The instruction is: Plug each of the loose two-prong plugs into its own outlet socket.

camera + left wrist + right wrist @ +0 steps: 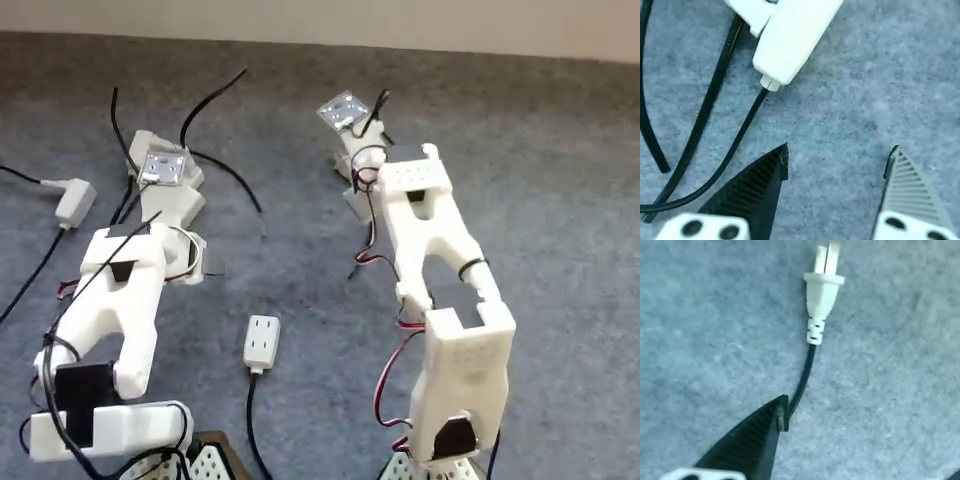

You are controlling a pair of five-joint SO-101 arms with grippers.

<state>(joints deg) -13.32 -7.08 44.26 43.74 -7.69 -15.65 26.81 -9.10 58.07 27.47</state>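
Observation:
A white two-prong plug (824, 290) lies flat on the grey carpet, and its black cord (802, 380) runs back to the tip of my right gripper's black finger (760, 440). My right gripper (870, 440) is open above the carpet, holding nothing. A white socket block (262, 340) with its cord lies between the two arms. A second white block (785, 40) with a black cord lies just beyond my left gripper (840, 155), which hangs open and apart from it. From above, this block (72, 200) sits at the far left.
Several loose black cords (215, 95) curl over the carpet beyond the left arm (125, 290). The right arm (435, 240) stretches towards the far middle. Bare carpet lies at the right side and between the arms.

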